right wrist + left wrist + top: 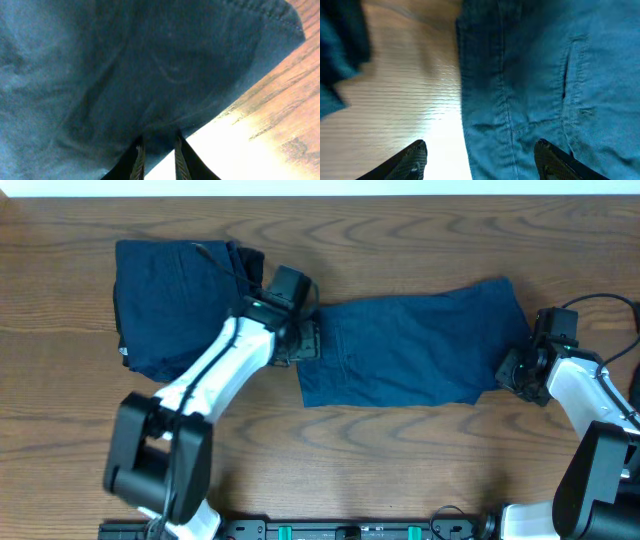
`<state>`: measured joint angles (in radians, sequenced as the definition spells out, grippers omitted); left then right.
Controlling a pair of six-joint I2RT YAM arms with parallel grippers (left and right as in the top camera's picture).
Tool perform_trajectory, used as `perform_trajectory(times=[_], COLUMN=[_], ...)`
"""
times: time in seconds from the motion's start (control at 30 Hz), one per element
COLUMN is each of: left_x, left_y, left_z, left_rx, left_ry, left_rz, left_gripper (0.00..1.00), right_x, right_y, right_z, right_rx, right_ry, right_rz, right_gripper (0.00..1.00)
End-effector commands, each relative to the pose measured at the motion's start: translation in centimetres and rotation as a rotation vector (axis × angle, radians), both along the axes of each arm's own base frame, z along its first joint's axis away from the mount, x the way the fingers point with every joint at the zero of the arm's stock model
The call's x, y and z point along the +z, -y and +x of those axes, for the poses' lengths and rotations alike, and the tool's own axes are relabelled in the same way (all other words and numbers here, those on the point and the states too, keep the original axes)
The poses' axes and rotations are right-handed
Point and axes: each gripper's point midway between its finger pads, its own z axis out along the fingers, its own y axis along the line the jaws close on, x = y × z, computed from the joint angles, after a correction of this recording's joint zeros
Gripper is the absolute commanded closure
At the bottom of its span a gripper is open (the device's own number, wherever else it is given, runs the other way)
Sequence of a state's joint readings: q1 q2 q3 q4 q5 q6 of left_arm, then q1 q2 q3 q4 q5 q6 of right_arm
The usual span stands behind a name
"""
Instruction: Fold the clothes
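Overhead: your left claw (303, 340) sits over one short end of the flat garment (410, 350), and the right claw (518, 372) is at the opposite end. The folded bundle (165, 305) lies just behind the left claw, on the side away from the garment. Judgement: the claws bracket the piece lengthwise so one end can be carried over the other. Left wrist: the left claw's fingers (417, 155) stand wide apart with nothing held. The garment's side edge runs between them, with seamed cloth toward one finger and bare desk (410, 100) toward the other. Judgement: it must close on that edge before any lift. Right wrist: the right claw (157, 145) is nearly closed, and the cloth's edge lies between its fingers, not yet gripped. Cloth fills the view ahead of the claw, and bare desk shows off to one side past the stitched corner. Room: open desk (400, 460) lies between both claws and the arm bases, so you can sweep there freely. Judgement: behind the left claw the bundle is close, so backing up could drag it.
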<state>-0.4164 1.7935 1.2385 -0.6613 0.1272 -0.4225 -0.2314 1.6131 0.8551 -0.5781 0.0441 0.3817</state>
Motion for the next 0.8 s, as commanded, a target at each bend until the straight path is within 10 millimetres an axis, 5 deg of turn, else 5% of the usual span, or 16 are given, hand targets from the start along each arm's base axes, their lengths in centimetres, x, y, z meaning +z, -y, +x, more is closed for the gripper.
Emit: perform_trajectory(times=[0.0,0.37,0.77], left_x=[-2.2,-6.3,-7.5], left_y=[-0.1,0.2,1.6], left_z=[-0.3,-0.1,-0.7], left_rx=[0.025,0.06,0.055], left_ry=[-0.047,-0.104,-0.144], left_rz=[0.021,0.037,-0.006], left_gripper=[0.29,0.29,0.36], right_x=[-0.1,-0.1,-0.1], right_y=[0.2,0.2,0.1], right_z=[-0.2,-0.3,-0.3], right_rx=[-0.005,-0.005,-0.005], right_ry=[-0.009,-0.011,-0.01], right_rz=[0.002,0.002,0.007], right_gripper=[0.8,0.8,0.8])
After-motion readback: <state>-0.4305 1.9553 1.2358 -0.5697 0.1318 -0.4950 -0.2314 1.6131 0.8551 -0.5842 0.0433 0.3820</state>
